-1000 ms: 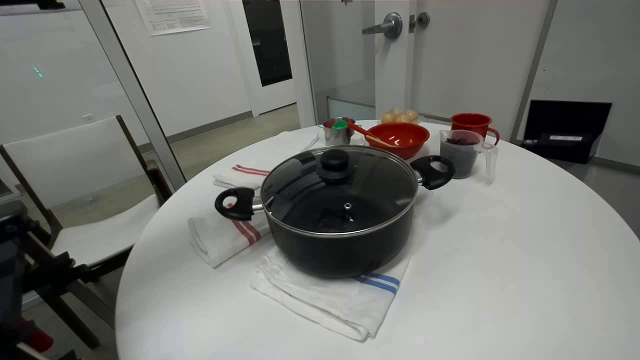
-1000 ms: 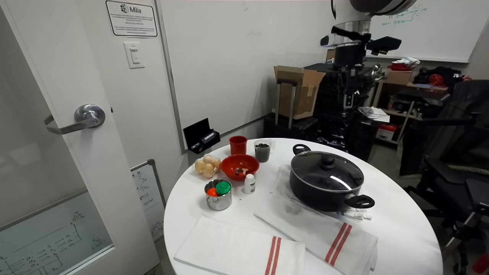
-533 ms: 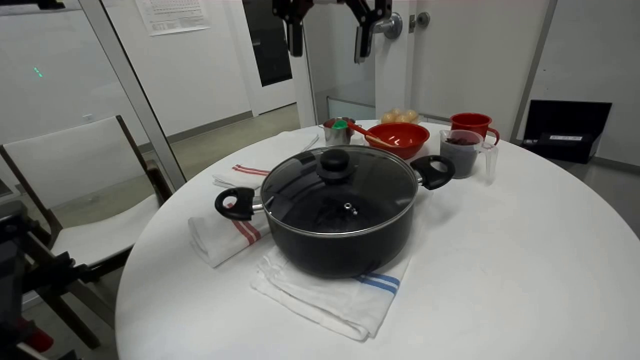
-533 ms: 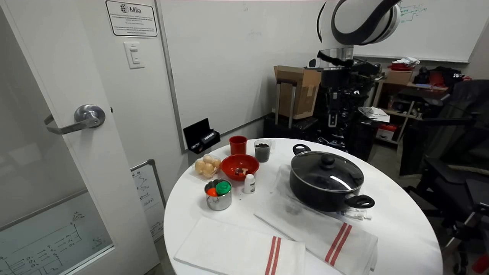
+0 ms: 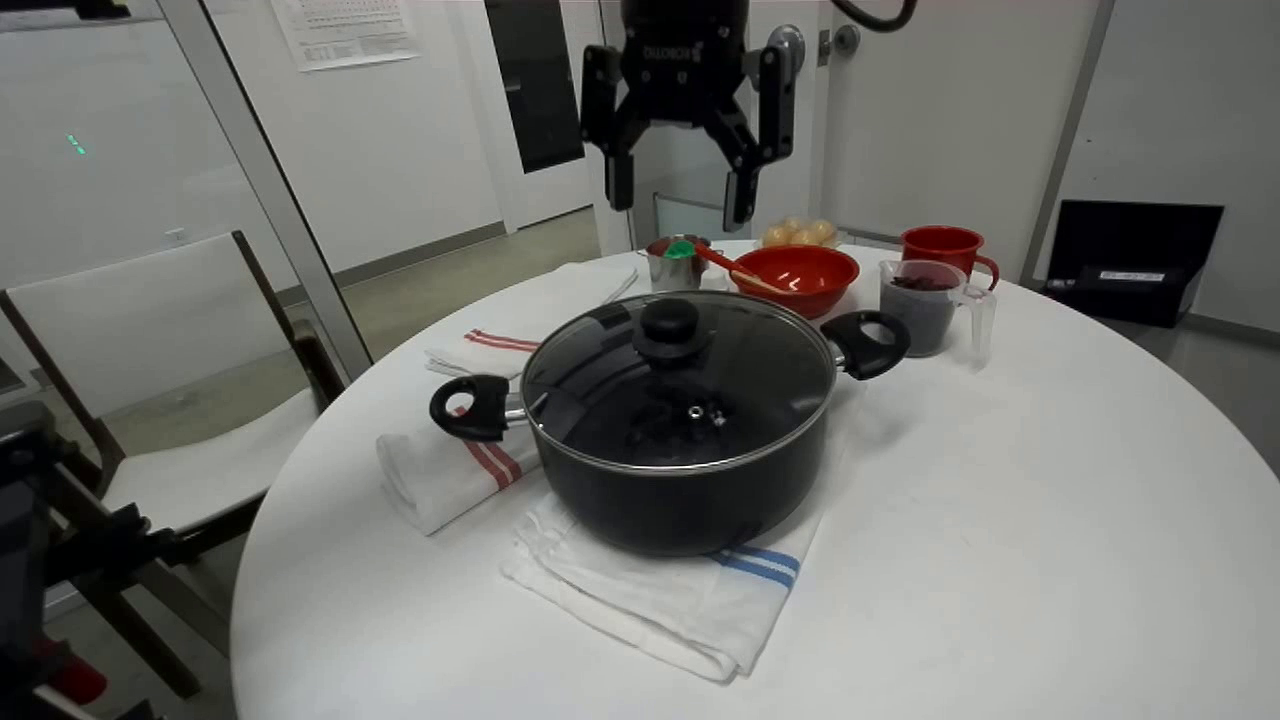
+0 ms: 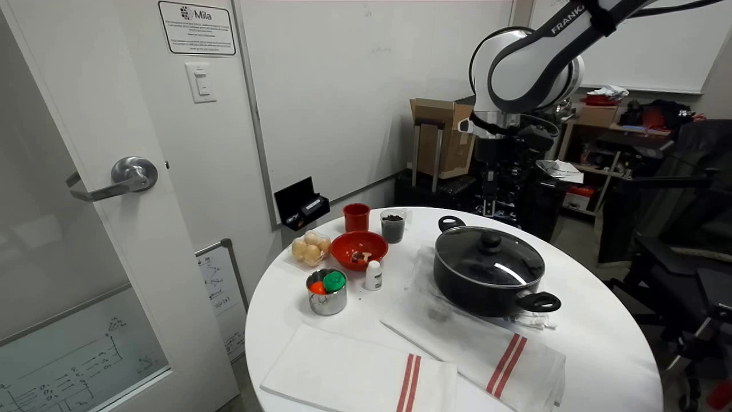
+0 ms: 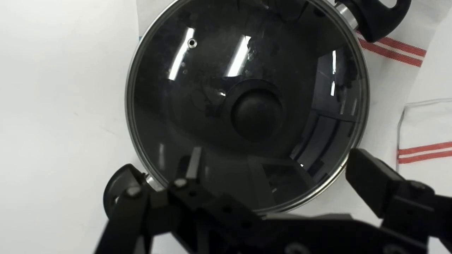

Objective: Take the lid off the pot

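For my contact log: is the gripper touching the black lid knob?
Apart. In an exterior view, the open gripper hangs above the black lid knob, and the metal cup behind shows in the gap between them.

The lid (image 5: 610, 405) sits on the pot (image 5: 680, 515), the pot on a cloth (image 5: 660, 605). In an exterior view a bowl (image 5: 832, 296) stands behind the pot, a measuring cup (image 5: 915, 325) to the bowl's right; the bowl's contents are unclear.
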You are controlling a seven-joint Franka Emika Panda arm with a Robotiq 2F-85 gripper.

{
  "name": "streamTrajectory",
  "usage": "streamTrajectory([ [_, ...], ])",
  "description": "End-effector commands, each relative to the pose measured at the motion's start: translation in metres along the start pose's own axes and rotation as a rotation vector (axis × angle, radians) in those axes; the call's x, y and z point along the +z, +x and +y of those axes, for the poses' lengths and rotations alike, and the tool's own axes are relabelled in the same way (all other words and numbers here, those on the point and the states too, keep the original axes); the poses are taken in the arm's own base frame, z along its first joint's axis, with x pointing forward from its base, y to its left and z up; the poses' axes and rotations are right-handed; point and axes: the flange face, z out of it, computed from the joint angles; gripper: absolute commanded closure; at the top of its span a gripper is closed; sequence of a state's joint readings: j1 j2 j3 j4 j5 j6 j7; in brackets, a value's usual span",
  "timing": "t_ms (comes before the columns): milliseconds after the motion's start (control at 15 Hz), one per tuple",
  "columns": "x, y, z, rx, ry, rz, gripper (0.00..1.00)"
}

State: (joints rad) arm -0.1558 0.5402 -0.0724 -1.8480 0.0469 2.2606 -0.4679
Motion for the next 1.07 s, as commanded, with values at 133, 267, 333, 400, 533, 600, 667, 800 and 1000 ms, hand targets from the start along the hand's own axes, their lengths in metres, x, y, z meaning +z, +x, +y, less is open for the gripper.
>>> streamTrajectory([
  [133,0.036,-0.002,0.007,0.067,-0.002,-0.006,0.0],
  [267,0.047,-0.003,0.009,0.083,0.004,-0.013,0.0],
  [333,0.051,-0.003,0.009,0.09,0.004,-0.018,0.0],
  [400,0.056,-0.003,0.008,0.093,0.008,-0.023,0.0],
  [533,0.062,-0.002,0.007,0.094,0.007,-0.031,0.0],
  [600,0.064,-0.002,0.006,0.096,0.006,-0.035,0.0],
  [667,0.066,-0.001,0.005,0.1,0.007,-0.043,0.0],
  [800,0.07,0.0,0.003,0.105,0.006,-0.052,0.0],
  [1000,0.073,0.0,0.002,0.113,0.007,-0.058,0.0],
])
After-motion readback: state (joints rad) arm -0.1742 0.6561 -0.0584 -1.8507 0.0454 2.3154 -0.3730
